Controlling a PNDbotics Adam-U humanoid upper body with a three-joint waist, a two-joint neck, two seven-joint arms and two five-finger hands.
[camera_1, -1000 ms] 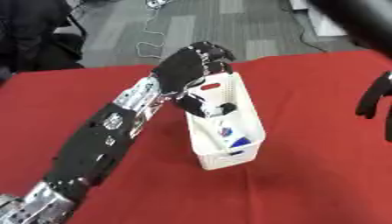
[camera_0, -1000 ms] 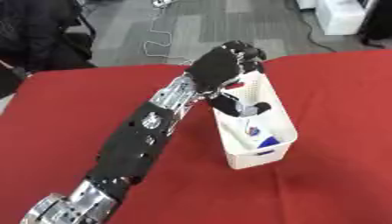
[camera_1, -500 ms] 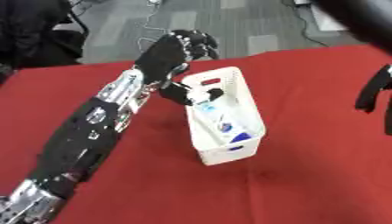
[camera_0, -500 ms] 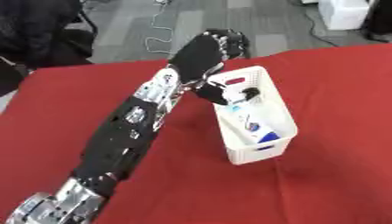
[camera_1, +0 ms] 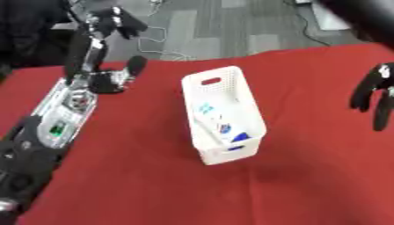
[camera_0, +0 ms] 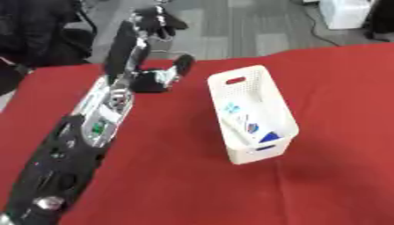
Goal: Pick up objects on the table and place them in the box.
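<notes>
Box (camera_0: 254, 110): white plastic basket with perforated walls and a slot handle in the far end wall. It stands upright near the middle of the table, long axis running away from the robot and slightly askew.

Contents: a white packet with blue markings (camera_0: 248, 125) lies along the floor of the box, toward its near end. What it is cannot be made out beyond the white and blue colours.

Table (camera_0: 177, 176): covered in red cloth. The box stands on it.

Left hand (camera_0: 158, 19): raised high on the left, over the table and well apart from the box. The fingers look loosely curled and nothing shows in them. The left arm (camera_0: 92, 127), black with silver joints, runs from the lower left corner up across the left side of the table to that hand.

Right hand (camera_1: 373, 94): seen in the right eye view only, at the right edge above the cloth, well apart from the box. Fingers hang down, relaxed and spread, holding nothing.

Surroundings: grey carpet floor (camera_0: 246, 30) beyond the table, with a cable (camera_1: 173, 52) lying on it.
</notes>
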